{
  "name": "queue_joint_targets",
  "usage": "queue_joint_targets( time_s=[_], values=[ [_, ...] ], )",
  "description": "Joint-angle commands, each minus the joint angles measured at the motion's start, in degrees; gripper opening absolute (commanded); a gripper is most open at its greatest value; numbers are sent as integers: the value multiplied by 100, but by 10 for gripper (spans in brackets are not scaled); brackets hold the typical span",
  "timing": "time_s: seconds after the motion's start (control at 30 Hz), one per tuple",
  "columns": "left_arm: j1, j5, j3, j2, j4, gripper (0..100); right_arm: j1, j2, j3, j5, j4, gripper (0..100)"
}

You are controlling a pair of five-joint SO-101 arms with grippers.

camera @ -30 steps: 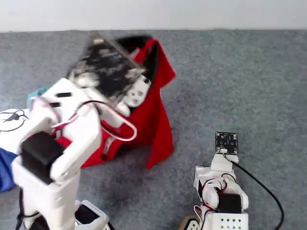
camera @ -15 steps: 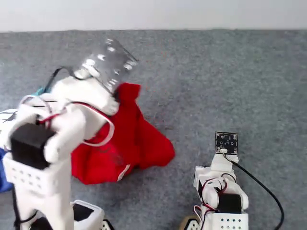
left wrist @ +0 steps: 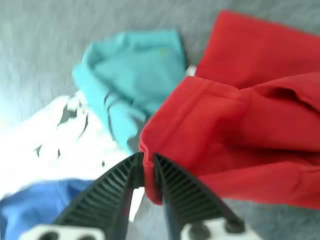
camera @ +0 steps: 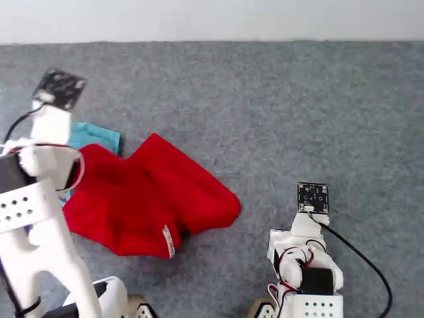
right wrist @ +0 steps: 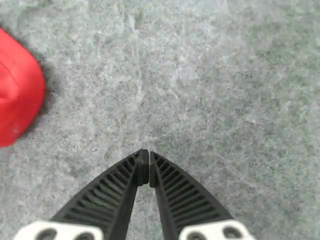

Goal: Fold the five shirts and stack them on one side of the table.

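Note:
A red shirt [camera: 149,195] lies crumpled and partly spread on the grey table, left of the middle. My left gripper [left wrist: 147,167] is shut on a hem of the red shirt [left wrist: 240,125] at its left edge, beside the other shirts. A teal shirt [left wrist: 135,75] lies bunched just past that edge, with a white printed shirt [left wrist: 60,135] and a blue shirt [left wrist: 35,210] beside it. The teal shirt [camera: 96,136] also peeks out behind the left arm [camera: 40,199]. My right gripper [right wrist: 143,167] is shut on nothing, low over bare carpet, right of the red shirt [right wrist: 17,105].
The grey carpeted table surface [camera: 318,112] stretches open across the middle and right. The right arm [camera: 308,265] sits folded at the near right edge. A pale wall runs along the far edge.
The left arm swung to the left and came down with the red shirt, which hung lifted before and now lies spread on the table. The right arm kept still.

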Motion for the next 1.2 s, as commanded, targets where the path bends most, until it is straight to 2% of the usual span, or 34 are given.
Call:
queue_joint_targets(
  time_s=[0.0, 0.2, 0.5, 0.67, 0.83, 1.03, 1.17],
  values=[
    [-492, -105, 180, -132, -18, 14, -13, -57, 79, -26, 31, 14],
    [-941, -114, 646, -132, 97, 14, -119, -57, 79, -18, 22, 16],
    [-1714, -123, 1095, -123, 44, 14, -1824, -57, 79, -18, 22, 19],
    [-1925, -123, 1103, -123, -193, 14, -2633, -57, 79, -62, -31, 16],
    [-1952, -114, 1112, -123, -193, 14, -2651, -57, 79, -9, -919, 8],
    [-1960, -114, 1385, -132, -193, 14, -2607, -13, 79, -9, -2712, 9],
    [-2004, -97, 1543, -132, -193, 14, -2615, -13, 79, 0, -3055, 10]
  ],
)
